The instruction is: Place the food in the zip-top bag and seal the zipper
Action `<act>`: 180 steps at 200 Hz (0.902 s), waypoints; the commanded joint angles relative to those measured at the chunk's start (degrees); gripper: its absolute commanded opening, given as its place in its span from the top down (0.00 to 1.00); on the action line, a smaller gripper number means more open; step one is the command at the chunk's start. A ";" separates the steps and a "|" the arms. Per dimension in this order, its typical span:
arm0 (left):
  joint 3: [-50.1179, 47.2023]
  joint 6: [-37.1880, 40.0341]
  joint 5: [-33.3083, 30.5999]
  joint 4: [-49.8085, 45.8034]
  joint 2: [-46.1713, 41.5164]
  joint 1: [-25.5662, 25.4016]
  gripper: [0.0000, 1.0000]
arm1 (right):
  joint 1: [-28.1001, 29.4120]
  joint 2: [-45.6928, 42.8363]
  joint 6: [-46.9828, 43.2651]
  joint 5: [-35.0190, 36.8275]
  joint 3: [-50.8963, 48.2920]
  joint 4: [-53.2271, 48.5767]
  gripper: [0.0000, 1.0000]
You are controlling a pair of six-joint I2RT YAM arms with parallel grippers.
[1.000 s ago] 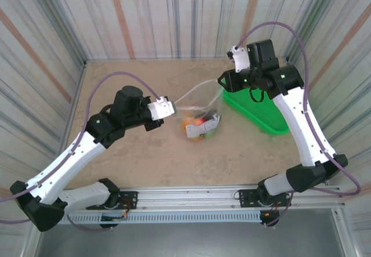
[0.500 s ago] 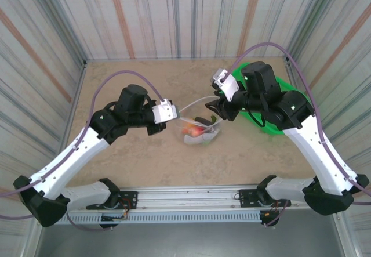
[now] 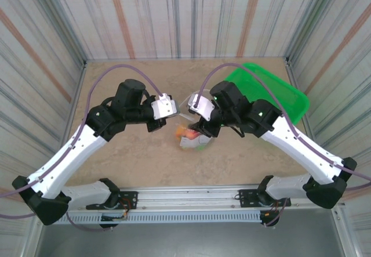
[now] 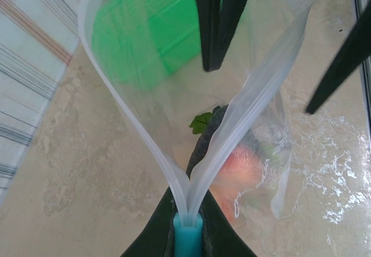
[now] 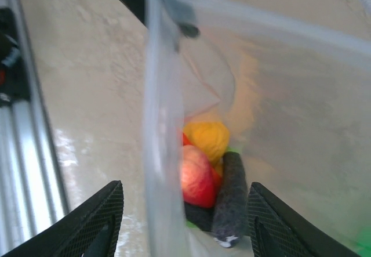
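Note:
The clear zip-top bag [image 3: 191,140] lies on the table between the two arms with its mouth held up and open. My left gripper [image 4: 188,229] is shut on the end of the zipper [image 4: 124,100], whose two pale strips spread from there in a V. The food lies at the bottom of the bag: a red fruit [image 5: 197,178], a yellow-orange fruit [image 5: 207,138] and a dark eggplant [image 5: 232,193]. My right gripper [image 5: 185,228] hangs open over the mouth, with one zip strip [image 5: 162,152] running between its fingers [image 5: 98,222]. In the top view it [image 3: 202,128] faces the left gripper [image 3: 175,112].
A green mesh basket [image 3: 272,89] stands at the back right, behind the right arm. Striped walls close in the table on three sides. The metal rail with the arm bases [image 3: 191,202] runs along the near edge.
The right arm swung left from above the green basket to over the bag's mouth, and its jaws widened. The bag shifted slightly left. The left gripper kept its hold.

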 commanded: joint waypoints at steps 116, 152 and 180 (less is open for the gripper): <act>1.65 -0.81 5.44 -0.85 1.15 -0.32 1.00 | -0.18 9.83 -9.73 0.28 10.11 -2.46 0.68; 1.40 -1.01 5.01 -0.31 0.94 -0.31 0.87 | -0.60 9.82 -9.77 -4.59 12.06 -1.87 0.86; -3.15 -7.32 4.24 7.71 -2.42 1.48 0.54 | -3.01 8.70 -8.12 -5.50 12.13 -2.06 1.00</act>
